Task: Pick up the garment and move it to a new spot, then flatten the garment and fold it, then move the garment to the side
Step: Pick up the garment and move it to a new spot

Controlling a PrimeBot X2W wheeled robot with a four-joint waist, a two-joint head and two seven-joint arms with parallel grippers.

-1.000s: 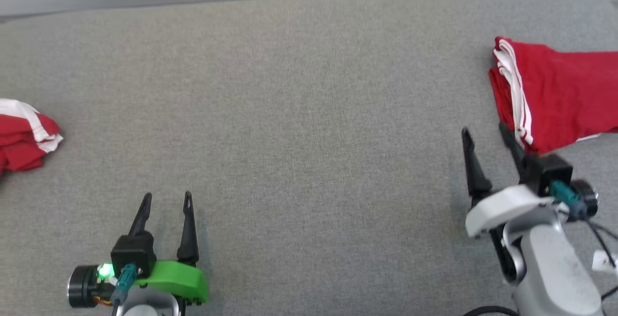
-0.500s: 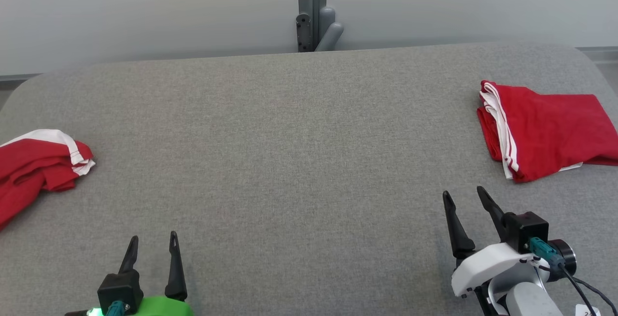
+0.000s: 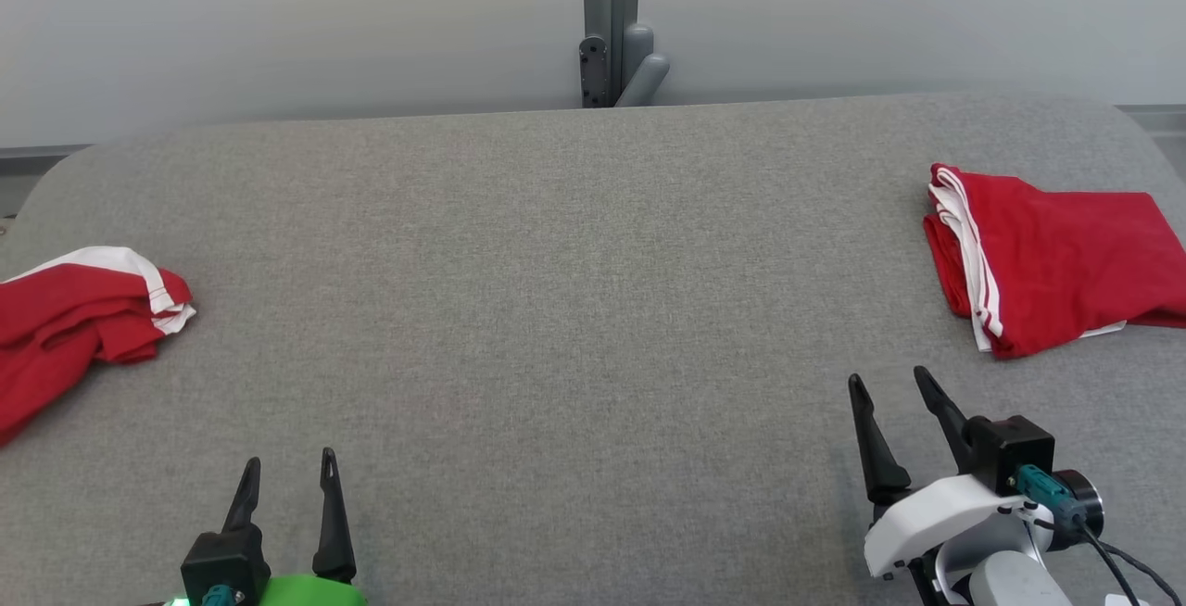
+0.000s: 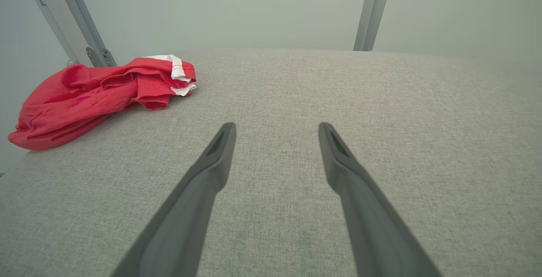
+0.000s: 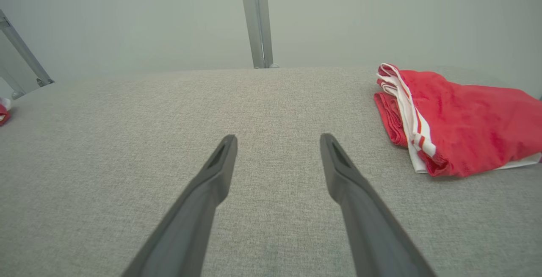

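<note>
A crumpled red garment with white trim (image 3: 65,309) lies at the left edge of the grey padded table (image 3: 574,291); in the left wrist view this garment (image 4: 84,95) is up and left of the fingers. A folded red garment with white stripes (image 3: 1056,258) rests at the right edge, and the right wrist view shows it (image 5: 461,120) to the right of the fingers. My left gripper (image 3: 289,458) sits open and empty near the front left, as the left wrist view (image 4: 276,125) confirms. My right gripper (image 3: 888,374) is open and empty, short of the folded garment (image 5: 278,136).
A grey metal post with a bracket (image 3: 611,22) stands behind the table's far edge, against a pale wall. A slanted metal strut (image 4: 70,18) rises behind the crumpled garment. The table's corners are rounded.
The head camera has tilted up, so the wall and far edge now show. My right gripper has drawn back from the folded garment's near corner. Both grippers stayed open.
</note>
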